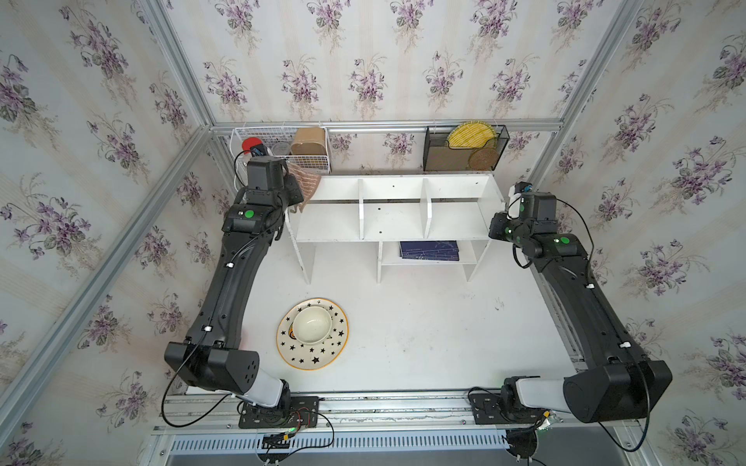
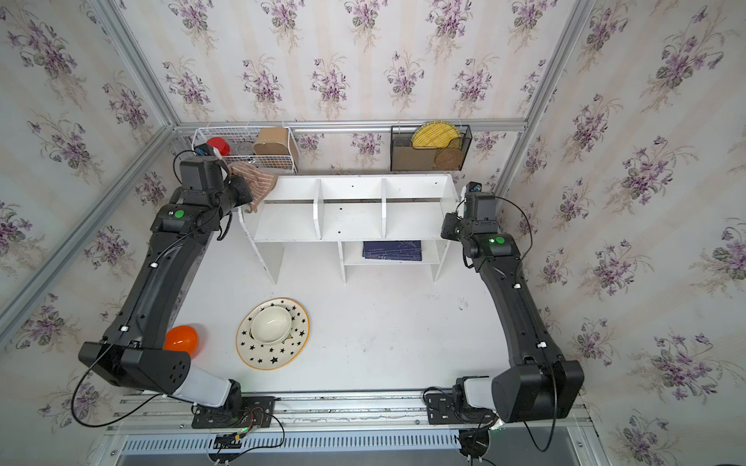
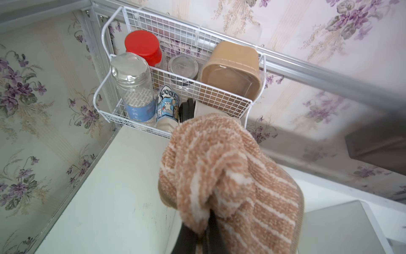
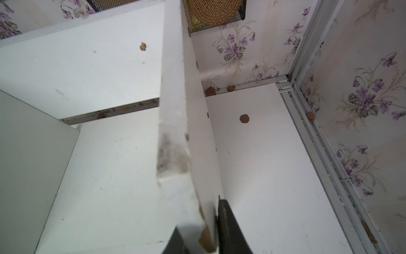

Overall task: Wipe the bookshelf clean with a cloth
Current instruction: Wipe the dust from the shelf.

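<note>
Two grippers are engaged. The left gripper is clenched on the cloth, which hangs bunched at the left rear corner of the bookshelf. Whether the fabric touches the top board cannot be confirmed. The right gripper is closed astride the right end panel of the bookshelf, bracing the unit.

Probable fault conditions from this state:

1. Snagging. The wire basket hangs just behind the left end of the bookshelf. A loose fold or the corner loop could catch on its wires or bottles and drag the cloth out of the grip.
2. Poor contact. The cloth is wadded, not spread, so a stroke may skip areas or let a fingertip scrape the board.
3. Debris transfer. A brown spot marks the right compartment's rear board. A stroke could push any loose dirt into the slot between the boards instead of off the bookshelf.
4. Unit shift. If the bracing grip slips, wiping pressure could slide or tilt the bookshelf.
</note>
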Tool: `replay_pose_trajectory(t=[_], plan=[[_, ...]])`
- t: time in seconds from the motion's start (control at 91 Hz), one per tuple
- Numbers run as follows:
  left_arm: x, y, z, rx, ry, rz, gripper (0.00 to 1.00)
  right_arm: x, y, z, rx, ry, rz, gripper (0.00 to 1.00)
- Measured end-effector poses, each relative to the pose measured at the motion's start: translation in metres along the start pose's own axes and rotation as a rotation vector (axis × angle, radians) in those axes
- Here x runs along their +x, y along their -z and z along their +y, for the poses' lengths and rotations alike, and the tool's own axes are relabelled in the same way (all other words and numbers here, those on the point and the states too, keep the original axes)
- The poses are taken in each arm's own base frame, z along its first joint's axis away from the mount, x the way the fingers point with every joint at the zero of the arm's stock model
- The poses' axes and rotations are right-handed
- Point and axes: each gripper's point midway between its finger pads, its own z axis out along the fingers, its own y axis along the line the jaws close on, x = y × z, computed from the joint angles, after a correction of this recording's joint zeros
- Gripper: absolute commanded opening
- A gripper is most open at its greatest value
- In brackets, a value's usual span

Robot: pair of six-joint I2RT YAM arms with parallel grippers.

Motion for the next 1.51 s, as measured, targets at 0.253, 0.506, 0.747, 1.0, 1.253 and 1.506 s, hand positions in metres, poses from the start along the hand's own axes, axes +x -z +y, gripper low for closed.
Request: replay_pose_trajectory(t=[0.253, 0.506, 0.747, 1.0, 1.253, 1.506], plan=[[0.013, -0.024, -0.018, 0.061, 0.018, 0.061, 0.0, 0.0, 0.0, 0.0, 0.0, 0.0, 0.0, 0.04], [0.033, -0.033, -0.086, 0.221, -0.026, 0.108, 0.0, 0.0, 0.0, 0.0, 0.0, 0.0, 0.0, 0.03], [0.044, -0.025, -0.109, 0.285, -0.069, 0.12, 0.0, 0.0, 0.0, 0.0, 0.001, 0.0, 0.0, 0.02], [0.028, -0.005, -0.051, 0.104, -0.061, 0.05, 0.0, 0.0, 0.0, 0.0, 0.003, 0.0, -0.001, 0.01], [0.034, 0.012, -0.011, 0.0, -0.047, 0.048, 0.0, 0.0, 0.001, 0.0, 0.003, 0.0, -0.001, 0.0], [0.071, 0.007, -0.039, 0.11, -0.041, 0.138, 0.0, 0.0, 0.001, -0.001, 0.007, 0.0, -0.002, 0.0]])
